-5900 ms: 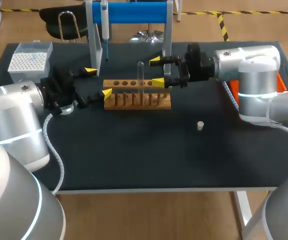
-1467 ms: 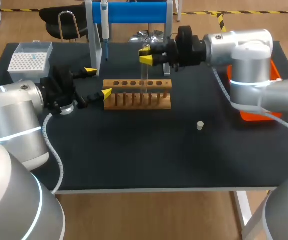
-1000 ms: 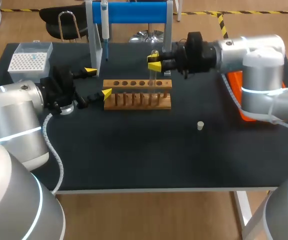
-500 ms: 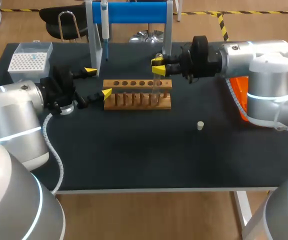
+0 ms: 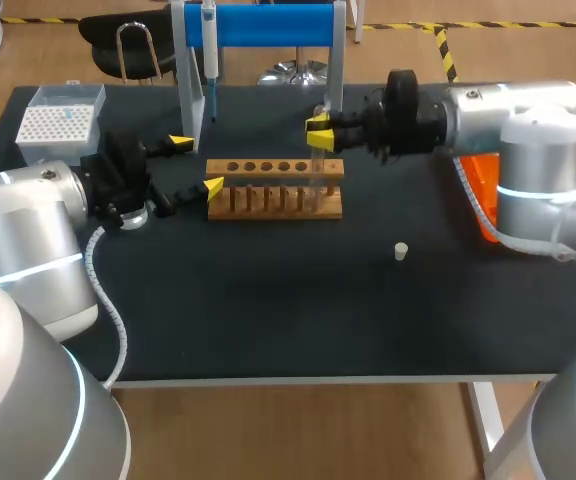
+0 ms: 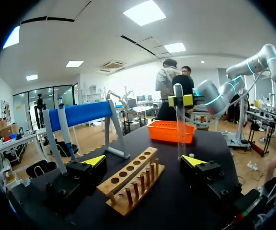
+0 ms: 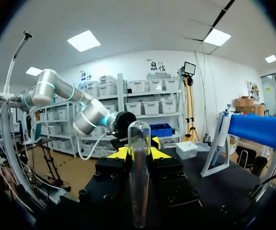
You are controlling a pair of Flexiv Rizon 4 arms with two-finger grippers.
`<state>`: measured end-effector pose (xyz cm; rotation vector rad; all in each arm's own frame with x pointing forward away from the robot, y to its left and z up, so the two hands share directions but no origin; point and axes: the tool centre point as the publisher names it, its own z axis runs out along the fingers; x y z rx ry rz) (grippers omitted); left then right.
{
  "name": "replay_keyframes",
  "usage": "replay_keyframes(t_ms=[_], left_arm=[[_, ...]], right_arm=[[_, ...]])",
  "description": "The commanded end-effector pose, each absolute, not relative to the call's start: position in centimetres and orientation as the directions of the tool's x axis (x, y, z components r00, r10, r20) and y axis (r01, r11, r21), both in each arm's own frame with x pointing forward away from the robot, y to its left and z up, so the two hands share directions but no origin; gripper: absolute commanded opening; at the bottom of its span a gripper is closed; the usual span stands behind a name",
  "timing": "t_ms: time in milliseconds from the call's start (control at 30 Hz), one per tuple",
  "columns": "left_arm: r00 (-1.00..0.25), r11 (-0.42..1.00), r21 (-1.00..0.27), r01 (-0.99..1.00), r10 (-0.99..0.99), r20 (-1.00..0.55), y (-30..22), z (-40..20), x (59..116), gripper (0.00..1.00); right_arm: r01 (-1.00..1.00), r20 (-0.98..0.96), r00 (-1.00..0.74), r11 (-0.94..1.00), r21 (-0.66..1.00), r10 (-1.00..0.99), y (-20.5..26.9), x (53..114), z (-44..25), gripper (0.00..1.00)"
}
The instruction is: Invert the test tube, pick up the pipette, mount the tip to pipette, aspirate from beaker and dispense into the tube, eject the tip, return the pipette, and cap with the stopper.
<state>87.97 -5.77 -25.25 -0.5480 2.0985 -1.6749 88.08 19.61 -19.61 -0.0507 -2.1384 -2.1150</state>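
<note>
Black table (image 5: 268,310) under both arms, its top dark and matt from edge to edge. Toward the far side of the middle, a wooden rack (image 5: 275,190) with a row of holes along the top and pegs along the front. Over the rack's right end, the right claw (image 5: 318,130), clamped from two sides on the upper part of a clear glass tube (image 5: 317,162). Tube upright, rounded end up, lower end down at the last hole of the rack, inside it or only above it: cannot tell. From the right wrist, the same tube (image 7: 139,182) pinched between the two yellow tips. At the rack's left end, the left claw (image 5: 196,164), fingers spread wide and gripping nothing. One yellow tip just beside the rack's left end, the other well off toward the far edge. From the left wrist, the rack (image 6: 133,179) lying ahead between the open fingers, the tube (image 6: 179,120) standing at its far end, and beyond that an orange tray (image 6: 170,132) on the mat. Behind the rack, at the table's far edge, a stand (image 5: 268,25) with a blue crossbar and a pipette (image 5: 209,45) hanging at its left side. At the far left corner, a tip box (image 5: 58,122), a white grid under a clear lid. Alone on the bare mat, right of the rack and nearer the front, a small pale stopper (image 5: 401,251), well apart from both claws.
</note>
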Motion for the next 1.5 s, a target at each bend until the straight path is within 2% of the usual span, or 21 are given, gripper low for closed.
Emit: replay_keyframes(t_ms=[33,267,400,533,700,833,1167,1500], left_arm=[[-0.84,0.205,-0.977,-0.054,-0.538,-0.067,-6.0,-25.3,87.9,1.0],[-0.84,0.205,-0.977,-0.054,-0.538,-0.067,-6.0,-25.3,87.9,1.0],[-0.84,0.205,-0.977,-0.054,-0.538,-0.067,-6.0,-25.3,87.9,1.0],[-0.84,0.205,-0.977,-0.054,-0.538,-0.067,-6.0,-25.3,87.9,1.0],[-0.84,0.205,-0.977,-0.054,-0.538,-0.067,-6.0,-25.3,87.9,1.0],[-0.84,0.205,-0.977,-0.054,-0.538,-0.067,-6.0,-25.3,87.9,1.0],[-0.84,0.205,-0.977,-0.054,-0.538,-0.067,-6.0,-25.3,87.9,1.0],[-0.84,0.205,-0.977,-0.054,-0.538,-0.067,-6.0,-25.3,87.9,1.0]], right_arm=[[0.427,0.432,-0.901,0.108,0.898,-0.026,19.5,89.2,-19.1,0.0],[0.78,0.783,-0.621,0.141,0.61,0.047,19.7,89.9,-19.1,0.0],[0.928,0.928,-0.365,0.105,0.357,0.072,19.8,90.0,-19.2,0.0],[0.985,0.983,-0.162,0.077,0.156,0.084,20.0,90.2,-19.6,0.0],[0.997,0.997,0.005,0.076,-0.011,0.078,20.1,90.1,-20.2,0.0],[0.991,0.989,0.096,0.086,-0.105,0.109,20.3,90.2,-20.6,0.0],[0.973,0.972,0.208,0.081,-0.217,0.109,20.5,90.7,-21.1,0.0],[0.972,0.974,0.22,0.078,-0.223,0.045,20.1,91.0,-21.1,0.0]])
